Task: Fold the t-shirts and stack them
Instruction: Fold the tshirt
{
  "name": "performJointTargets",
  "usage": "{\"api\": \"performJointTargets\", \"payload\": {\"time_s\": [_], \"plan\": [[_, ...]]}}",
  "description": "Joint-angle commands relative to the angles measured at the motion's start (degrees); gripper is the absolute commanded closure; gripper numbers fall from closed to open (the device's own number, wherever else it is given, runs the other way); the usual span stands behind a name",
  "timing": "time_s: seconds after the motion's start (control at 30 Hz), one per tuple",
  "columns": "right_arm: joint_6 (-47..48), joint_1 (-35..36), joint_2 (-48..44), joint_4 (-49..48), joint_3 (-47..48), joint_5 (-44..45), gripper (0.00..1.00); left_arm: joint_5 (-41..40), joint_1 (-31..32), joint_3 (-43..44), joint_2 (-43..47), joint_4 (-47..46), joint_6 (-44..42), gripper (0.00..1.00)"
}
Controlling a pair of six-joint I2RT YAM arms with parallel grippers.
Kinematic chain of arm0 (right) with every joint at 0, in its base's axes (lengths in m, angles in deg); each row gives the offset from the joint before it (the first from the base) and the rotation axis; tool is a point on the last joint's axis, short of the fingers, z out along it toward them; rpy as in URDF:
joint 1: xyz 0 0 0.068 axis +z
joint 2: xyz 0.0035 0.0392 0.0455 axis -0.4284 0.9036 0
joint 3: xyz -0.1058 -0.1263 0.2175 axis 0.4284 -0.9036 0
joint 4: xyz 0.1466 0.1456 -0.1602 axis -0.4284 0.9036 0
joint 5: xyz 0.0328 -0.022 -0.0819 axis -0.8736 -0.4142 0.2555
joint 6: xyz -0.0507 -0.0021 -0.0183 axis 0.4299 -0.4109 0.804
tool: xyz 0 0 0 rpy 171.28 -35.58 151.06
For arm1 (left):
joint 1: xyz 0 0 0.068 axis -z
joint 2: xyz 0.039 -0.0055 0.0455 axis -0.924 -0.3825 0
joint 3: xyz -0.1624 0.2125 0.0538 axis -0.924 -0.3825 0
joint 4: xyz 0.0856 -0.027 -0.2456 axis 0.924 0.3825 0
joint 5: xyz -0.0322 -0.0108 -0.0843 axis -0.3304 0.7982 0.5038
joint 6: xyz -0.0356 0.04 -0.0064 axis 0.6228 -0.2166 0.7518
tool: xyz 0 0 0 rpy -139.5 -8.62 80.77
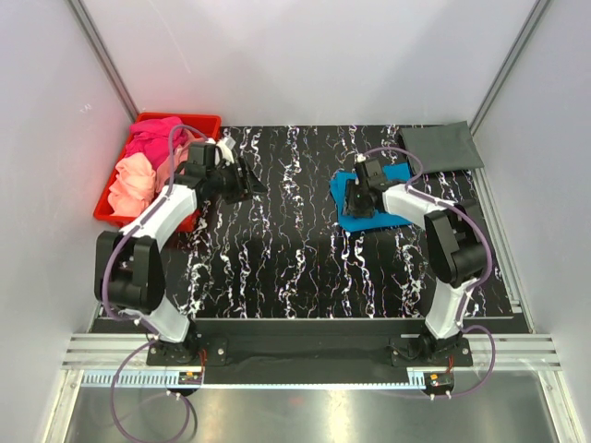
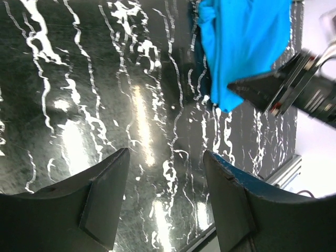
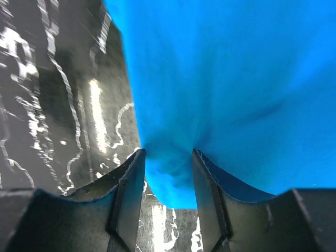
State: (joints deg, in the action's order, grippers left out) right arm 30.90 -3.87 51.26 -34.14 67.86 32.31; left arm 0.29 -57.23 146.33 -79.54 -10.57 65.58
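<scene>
The bright blue t-shirt [image 1: 374, 221] lies partly folded on the right of the black marbled table [image 1: 277, 258]. My right gripper [image 1: 359, 192] is down on its left edge, part open; the right wrist view shows blue cloth [image 3: 236, 68] lying between the parted fingers [image 3: 128, 184]. My left gripper [image 1: 247, 181] is open and empty, hovering above the bare table left of centre; in its wrist view [image 2: 165, 152] the blue shirt [image 2: 247, 47] shows far off. A dark grey t-shirt [image 1: 441, 146] lies folded flat at the back right. Hot pink [image 1: 152, 138] and peach [image 1: 134, 183] shirts sit crumpled in the bin.
The red plastic bin [image 1: 201, 119] stands at the back left, just behind my left arm. White walls close in the left, back and right sides. The right arm's wrist [image 2: 299, 92] shows in the left wrist view beside the blue shirt.
</scene>
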Motion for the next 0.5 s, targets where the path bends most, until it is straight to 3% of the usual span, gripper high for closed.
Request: {"api": "performJointTargets", "payload": {"time_s": [0.0, 0.27, 0.4, 0.47], "plan": [[-4.93, 2.40, 0.77, -3.23, -1.92, -2.51, 0.52, 2.27, -1.58, 3.72, -2.81, -4.11, -1.31, 0.36], [-15.30, 14.44, -1.15, -6.76, -2.02, -1.65, 0.53, 8.07, -1.85, 10.93, -13.44, -6.56, -5.78, 0.38], [-15.23, 15.50, -5.63, -5.79, -0.17, -1.21, 0.52, 9.74, -1.58, 10.77, -17.06, -8.93, -10.44, 0.39], [-10.68, 15.42, -7.91, -2.11, 3.42, -2.34, 0.48, 12.81, -1.15, 10.85, -18.63, -10.60, -12.55, 0.39]]}}
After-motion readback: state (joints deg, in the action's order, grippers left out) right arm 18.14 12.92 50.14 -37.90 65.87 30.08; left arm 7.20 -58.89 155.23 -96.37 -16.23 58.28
